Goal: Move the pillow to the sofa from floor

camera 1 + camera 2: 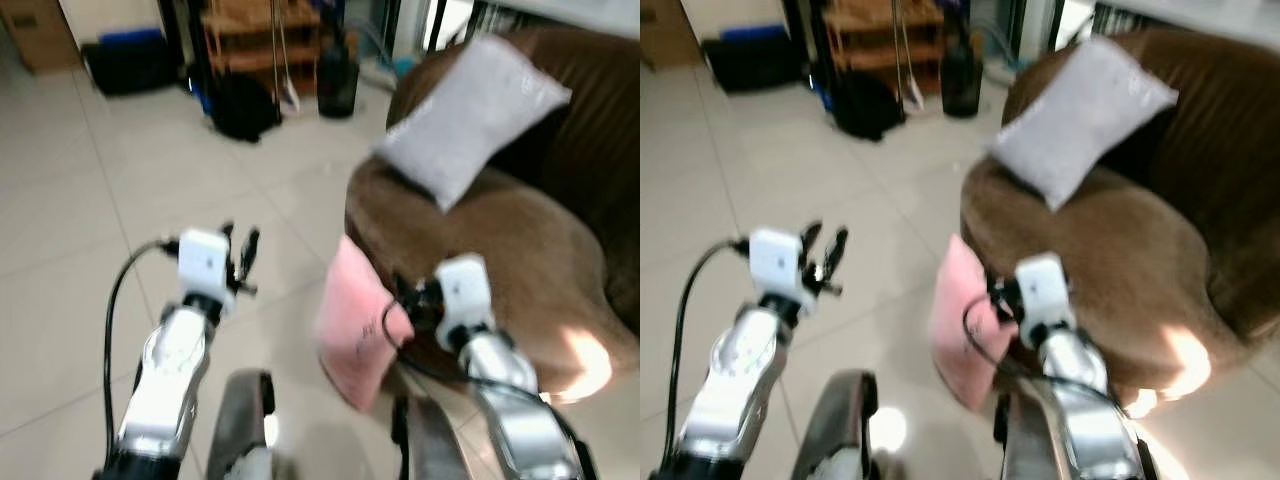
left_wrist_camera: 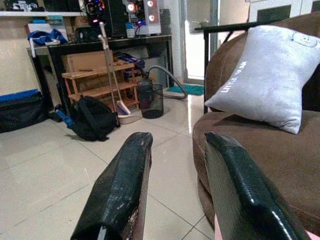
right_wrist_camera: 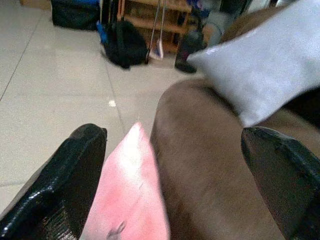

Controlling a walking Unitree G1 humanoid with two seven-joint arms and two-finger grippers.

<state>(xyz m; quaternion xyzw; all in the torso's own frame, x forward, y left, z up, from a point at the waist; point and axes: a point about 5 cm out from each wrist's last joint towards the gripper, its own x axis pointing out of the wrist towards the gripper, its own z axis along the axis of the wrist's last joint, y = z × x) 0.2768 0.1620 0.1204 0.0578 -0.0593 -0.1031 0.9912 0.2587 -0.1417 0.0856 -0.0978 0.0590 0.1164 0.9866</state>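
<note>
A pink pillow (image 1: pixel 357 325) stands on edge on the floor, leaning against the brown sofa (image 1: pixel 480 240).

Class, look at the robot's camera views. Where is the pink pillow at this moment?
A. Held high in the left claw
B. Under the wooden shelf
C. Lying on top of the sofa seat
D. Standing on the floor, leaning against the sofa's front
D: the pink pillow stands on edge on the tiled floor against the brown sofa, with the open right claw beside it.
</note>
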